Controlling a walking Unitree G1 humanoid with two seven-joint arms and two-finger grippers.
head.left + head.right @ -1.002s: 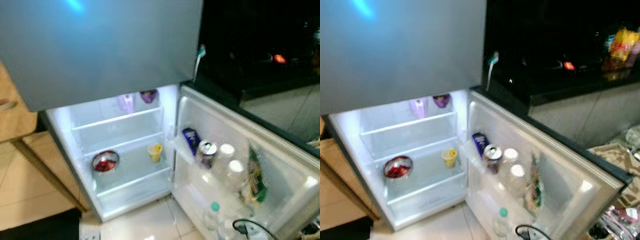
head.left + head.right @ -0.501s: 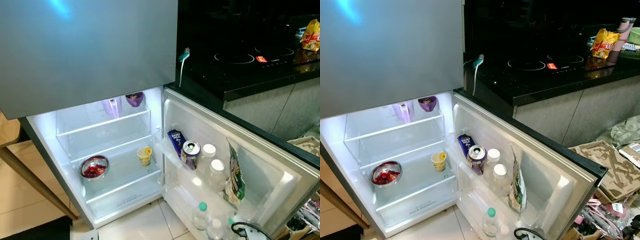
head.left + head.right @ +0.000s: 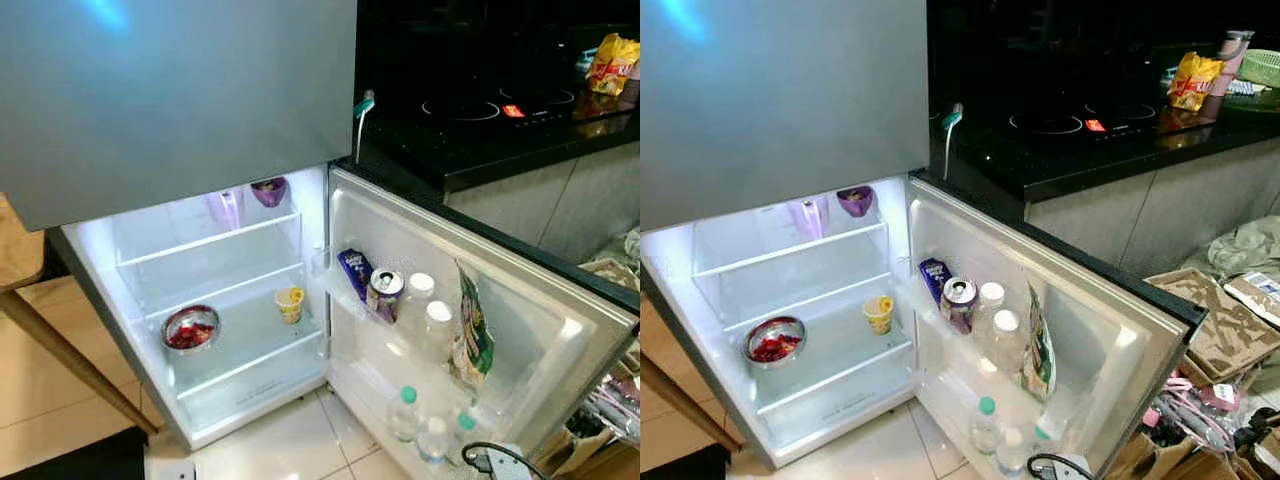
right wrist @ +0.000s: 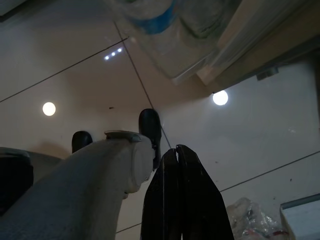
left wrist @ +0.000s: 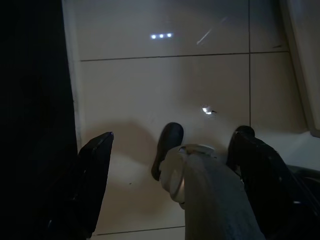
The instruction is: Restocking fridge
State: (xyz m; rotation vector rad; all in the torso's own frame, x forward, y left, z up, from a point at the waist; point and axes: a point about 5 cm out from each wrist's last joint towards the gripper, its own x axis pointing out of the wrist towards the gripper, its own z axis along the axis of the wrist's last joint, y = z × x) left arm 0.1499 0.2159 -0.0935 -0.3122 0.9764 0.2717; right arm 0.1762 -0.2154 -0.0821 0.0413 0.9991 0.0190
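Observation:
The fridge's lower compartment [image 3: 230, 240] stands open and lit, its door [image 3: 560, 330] swung out to the right. On the shelves sit a metal bowl of red food [image 3: 190, 327], a yellow cup [image 3: 290, 303], a purple bowl [image 3: 268, 190] and a pale purple jug [image 3: 225, 208]. The door rack holds a blue carton [image 3: 353, 272], a can [image 3: 384, 293], two white-capped bottles [image 3: 436, 325] and a green bag [image 3: 470, 340]; green-capped bottles [image 3: 403, 412] stand lower down. My left gripper [image 5: 175, 134] hangs open over the tiled floor. My right gripper [image 4: 175, 149] hangs shut and empty beneath the door's bottles [image 4: 155, 20].
A black hob counter [image 3: 480, 120] runs to the right of the fridge, with a yellow snack bag [image 3: 1188, 80] on it. A wooden table [image 3: 20, 260] stands at the left. Cardboard trays [image 3: 1220, 320] and clutter lie on the floor at the right. My own feet [image 5: 167, 147] stand on pale tiles.
The camera has swung to the right and steadied, so the counter and floor clutter show more. Nothing in the fridge has moved.

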